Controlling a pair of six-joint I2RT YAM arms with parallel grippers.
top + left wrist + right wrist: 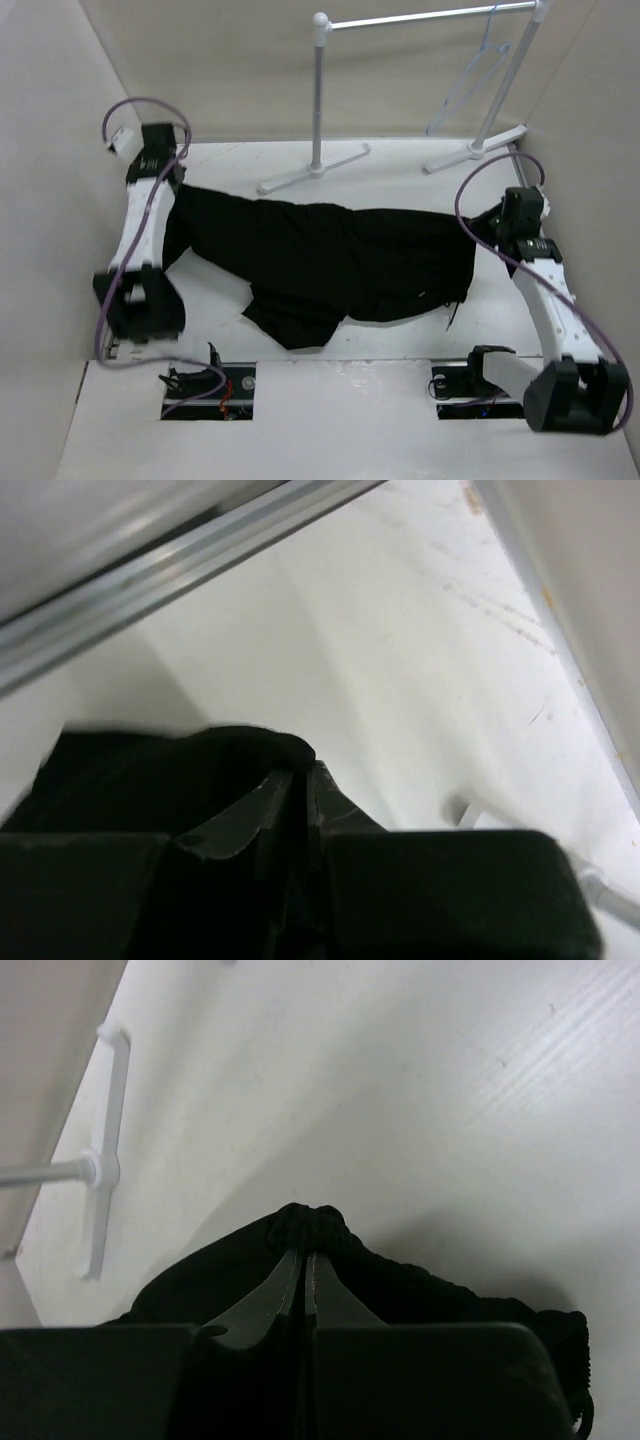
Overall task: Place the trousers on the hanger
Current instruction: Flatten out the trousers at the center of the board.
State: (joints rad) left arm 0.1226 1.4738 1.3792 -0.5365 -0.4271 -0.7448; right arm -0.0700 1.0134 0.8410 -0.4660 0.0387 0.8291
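Note:
The black trousers [330, 260] are held stretched above the middle of the table between the two arms, with a fold hanging toward the near edge. My left gripper [172, 190] is shut on the trousers' left end; in the left wrist view [300, 772] black cloth [160, 770] bunches at its fingertips. My right gripper [490, 222] is shut on the right end; in the right wrist view [303, 1252] a bunch of cloth [312, 1222] sits pinched between the tips. The pale hanger [478, 72] hangs from the rack bar at the far right.
The white tube garment rack [420, 20] stands at the back, with its feet [315, 170] on the table just behind the trousers. One rack foot shows in the right wrist view [105, 1150]. Walls close in on the left and right.

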